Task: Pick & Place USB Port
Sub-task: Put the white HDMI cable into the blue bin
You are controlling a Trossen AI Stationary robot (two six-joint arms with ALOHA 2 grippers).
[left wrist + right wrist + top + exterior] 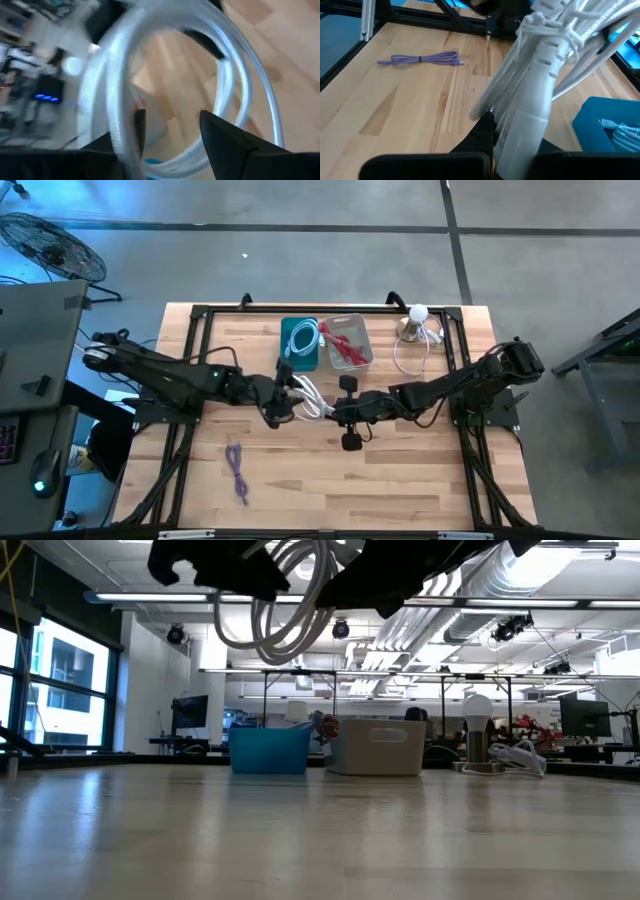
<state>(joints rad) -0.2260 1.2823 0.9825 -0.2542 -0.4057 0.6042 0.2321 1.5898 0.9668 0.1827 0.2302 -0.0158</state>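
A white coiled cable [310, 398] hangs in the air over the table's middle, between my two grippers; its loops show at the top of the low view [290, 610]. My right gripper [338, 412] comes from the right and is shut on the cable's bundle [530, 110]. My left gripper [282, 402] comes from the left with its fingers apart, and the cable's loop [235, 75] runs round them. A purple cable [237, 470] lies flat on the table at the near left; it also shows in the right wrist view [422, 58]. My left gripper has its fingers [220, 140] apart inside the coil's loop. A strand [115, 125] lies along the outer side of one finger; more strands show in the gap between the fingers. My right gripper pinches thin white strands of the bundle [520, 140] between its two fingers. It comes level from the table's right. The coil is lifted clear of the table and its strands fan out beyond the fingers.
A blue bin [300, 343] holding a pale cable and a clear bin [348, 340] holding red cables stand at the far middle. A bulb-topped stand [416, 323] with a white cord is at the far right. Bare wood [400, 480] lies toward the near edge.
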